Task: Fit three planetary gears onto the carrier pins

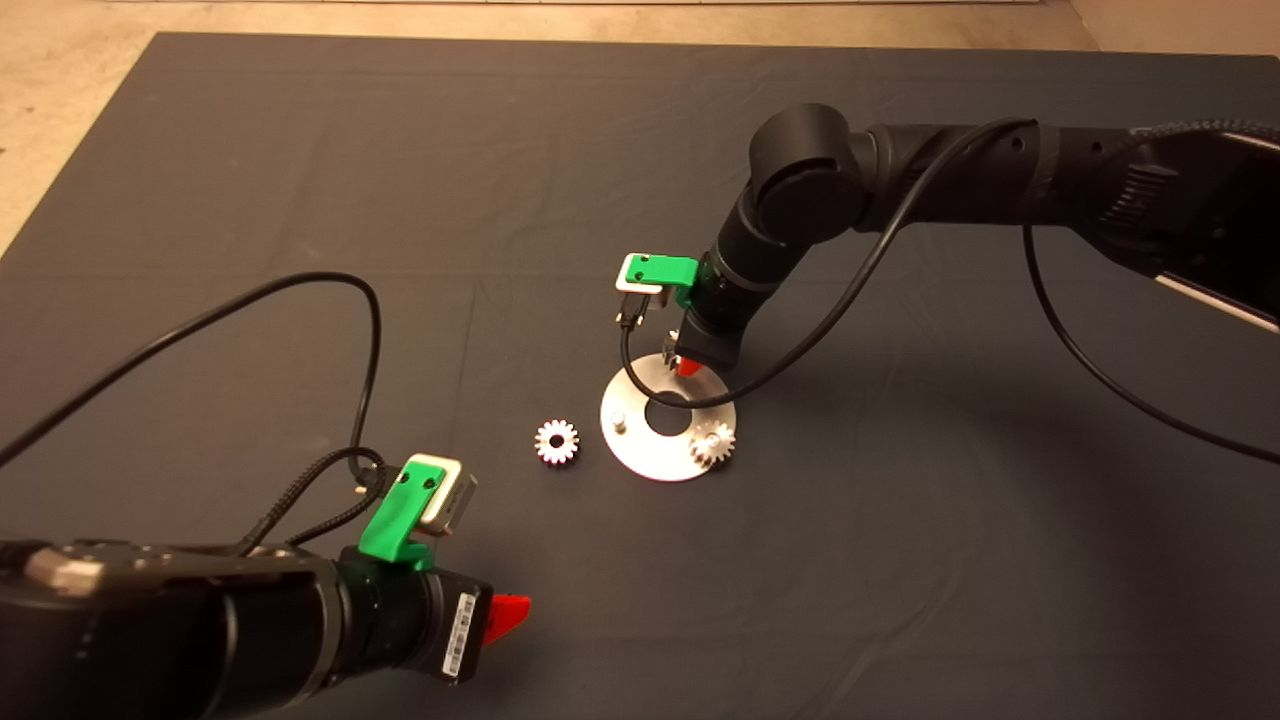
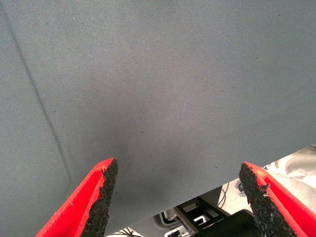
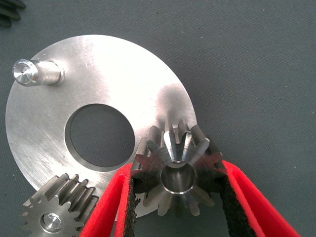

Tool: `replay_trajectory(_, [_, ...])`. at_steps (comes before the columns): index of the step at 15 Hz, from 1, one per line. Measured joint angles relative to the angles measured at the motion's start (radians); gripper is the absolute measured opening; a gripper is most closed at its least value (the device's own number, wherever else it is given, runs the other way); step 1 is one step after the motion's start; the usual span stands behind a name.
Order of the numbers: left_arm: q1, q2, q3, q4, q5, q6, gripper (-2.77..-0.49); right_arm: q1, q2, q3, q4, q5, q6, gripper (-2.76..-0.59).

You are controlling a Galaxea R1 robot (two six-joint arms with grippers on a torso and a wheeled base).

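Parked at the mat's near-left corner, my left gripper (image 1: 505, 618) gapes empty; right gripper (image 3: 177, 217) clamps second gear (image 3: 178, 174) above the disc (image 3: 59, 123) — I must align its bore, lower.

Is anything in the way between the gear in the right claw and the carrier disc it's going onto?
Nothing visible blocks it. The right claw holds a gear over the edge of the carrier disc. One gear already sits on its pin, off to the side, and one bare pin stands across the disc. The pin under the held gear is hidden.
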Motion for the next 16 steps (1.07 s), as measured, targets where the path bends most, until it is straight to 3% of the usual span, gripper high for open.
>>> replay_trajectory(3, [0.000, 0.000, 0.000, 0.000, 0.000, 0.000, -1.51, 0.000, 0.000, 0.009, 0.001, -0.009, 0.000, -2.35])
replay_trajectory(8, [0.000, 0.000, 0.000, 0.000, 0.000, 0.000, -1.51, 0.000, 0.000, 0.009, 0.002, -0.010, 0.000, -2.34])
replay_trajectory(16, [0.000, 0.000, 0.000, 0.000, 0.000, 0.000, -1.51, 0.000, -0.004, 0.012, 0.005, -0.023, 0.000, -2.34])
